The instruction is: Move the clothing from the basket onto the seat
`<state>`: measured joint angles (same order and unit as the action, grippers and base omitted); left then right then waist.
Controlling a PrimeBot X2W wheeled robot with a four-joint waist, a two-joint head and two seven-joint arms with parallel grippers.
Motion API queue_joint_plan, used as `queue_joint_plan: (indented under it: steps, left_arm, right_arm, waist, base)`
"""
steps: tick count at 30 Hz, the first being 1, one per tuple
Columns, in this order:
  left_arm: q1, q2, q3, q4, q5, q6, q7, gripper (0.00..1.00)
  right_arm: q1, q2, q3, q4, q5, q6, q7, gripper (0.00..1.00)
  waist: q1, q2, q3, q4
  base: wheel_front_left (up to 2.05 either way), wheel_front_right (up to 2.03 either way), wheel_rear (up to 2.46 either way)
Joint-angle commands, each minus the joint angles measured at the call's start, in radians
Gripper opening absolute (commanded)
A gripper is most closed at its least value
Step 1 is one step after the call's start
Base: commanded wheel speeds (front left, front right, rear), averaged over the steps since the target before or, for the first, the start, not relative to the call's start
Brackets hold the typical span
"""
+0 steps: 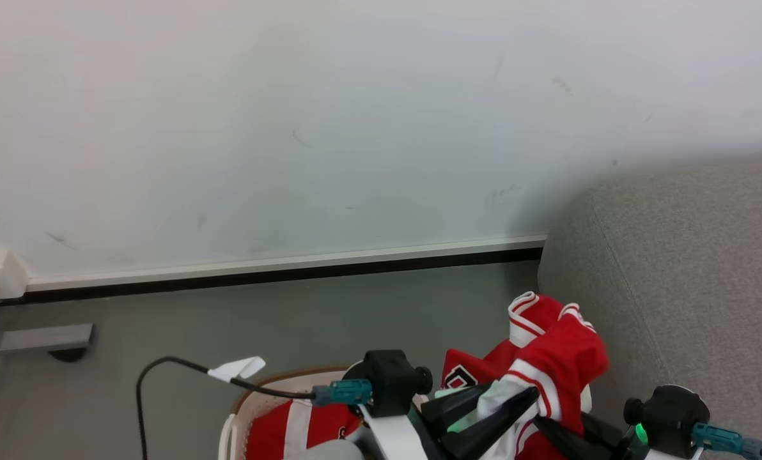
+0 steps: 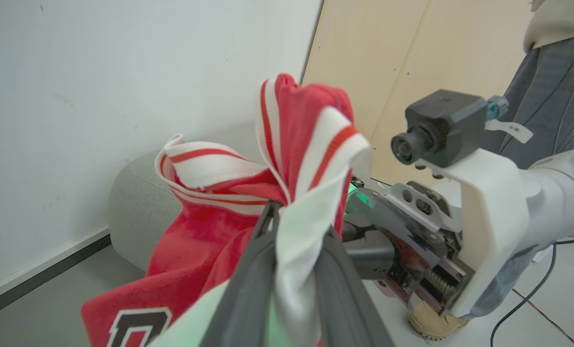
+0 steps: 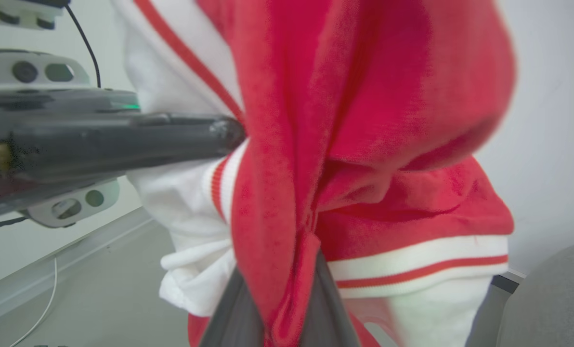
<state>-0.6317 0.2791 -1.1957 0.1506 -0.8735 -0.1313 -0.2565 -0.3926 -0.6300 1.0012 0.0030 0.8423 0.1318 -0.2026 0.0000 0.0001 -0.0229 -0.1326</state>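
The clothing (image 1: pixel 566 358) is napped cloth, the seat (image 1: pixel 694 268) matt woven fabric, the basket (image 1: pixel 256 401) plastic.

Jersey (image 1: pixel 560 358): red is recorded, with white panels, red-and-white striped bands and a dark, white-edged numeral. Laundry basket (image 1: pixel 226 441): cream-white is noted, edged by a brown rim. Seat (image 1: pixel 688 275): light grey woven fabric is listed. Wall (image 1: pixel 291 128): white. Floor (image 1: pixel 330 313): grey. Skirting (image 1: pixel 291 263): pale, underlined in black.

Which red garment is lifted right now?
The raised garment beside the seat, pinched in both the left gripper and right gripper; the other garment lies in the basket.
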Motion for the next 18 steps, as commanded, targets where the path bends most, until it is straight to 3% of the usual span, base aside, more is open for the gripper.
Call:
queue_joint_plan:
  steps: [1, 2, 3, 18]
  left_arm:
    - [-0.007, 0.004, 0.004, 0.009, -0.002, 0.002, -0.004, 0.45]
    - [-0.006, 0.003, 0.007, 0.012, 0.0, 0.002, -0.005, 0.78]
    - [-0.004, 0.001, 0.011, 0.016, 0.002, 0.002, -0.006, 1.0]
    - [0.049, -0.027, 0.115, 0.05, 0.102, 0.003, -0.008, 1.0]
  right_arm:
    - [-0.017, -0.008, -0.004, 0.003, 0.012, -0.002, -0.011, 0.0]
    - [-0.016, -0.009, -0.007, 0.004, 0.018, -0.002, -0.015, 0.0]
    - [-0.015, -0.01, -0.01, 0.004, 0.025, -0.002, -0.018, 0.0]
    - [0.002, -0.037, -0.102, 0.034, 0.052, -0.002, -0.051, 0.0]
  waist:
    - [0.0, -0.0001, 0.003, -0.003]
    - [0.0, -0.0001, 0.004, -0.005]
    - [0.0, -0.0001, 0.006, -0.008]
    - [0.0, -0.0001, 0.046, -0.137]
  base:
    - [0.0, 0.0, 0.0]
    - [0.0, 0.0, 0.0]
    - [0.0, 0.0, 0.0]
    - [0.0, 0.0, 0.0]
